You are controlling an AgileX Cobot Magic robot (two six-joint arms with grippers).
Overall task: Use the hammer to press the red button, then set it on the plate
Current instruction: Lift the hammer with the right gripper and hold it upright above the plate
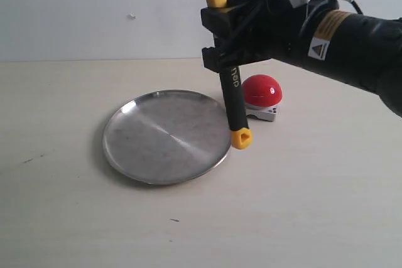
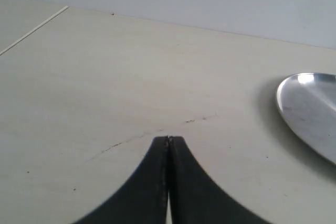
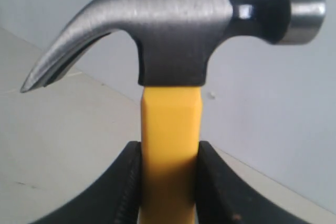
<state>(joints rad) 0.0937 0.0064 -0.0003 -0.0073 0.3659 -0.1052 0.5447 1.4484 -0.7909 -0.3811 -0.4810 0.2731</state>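
Note:
My right gripper is shut on the hammer, holding it nearly upright by the upper handle. Its dark steel head is up, cut by the exterior view's top edge. The yellow handle end hangs just over the right rim of the silver plate. The yellow neck is clamped between the black fingers. The red button on its grey base sits right of the handle, behind it, untouched. My left gripper is shut on nothing, well above the table left of the plate.
A pale wooden tabletop runs back to a light wall. Thin dark scratches mark the surface near the left gripper. The right arm's black body reaches in from the upper right.

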